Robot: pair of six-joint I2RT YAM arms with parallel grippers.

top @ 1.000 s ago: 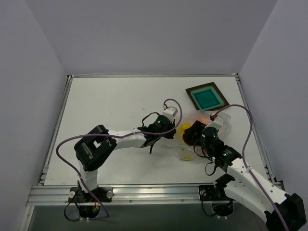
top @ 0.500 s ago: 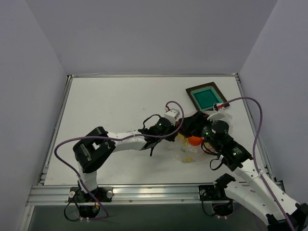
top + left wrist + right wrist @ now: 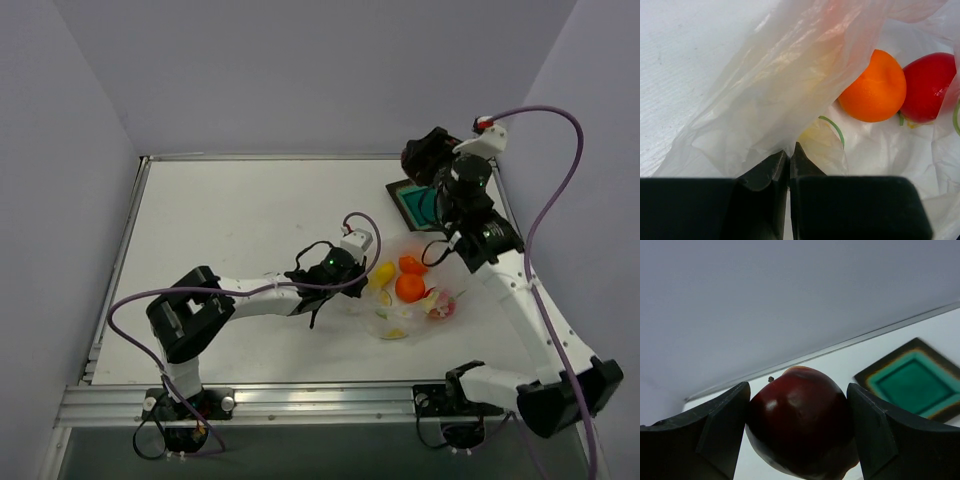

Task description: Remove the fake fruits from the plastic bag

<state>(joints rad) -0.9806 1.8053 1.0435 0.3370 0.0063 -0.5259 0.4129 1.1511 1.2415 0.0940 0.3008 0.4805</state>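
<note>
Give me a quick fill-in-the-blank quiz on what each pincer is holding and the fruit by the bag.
The right pincer grips a dark red ____. The left pincer is shut on the plastic ____. The pear beside the orange ball is coloured ____.
Missing words: apple; bag; yellow.
</note>
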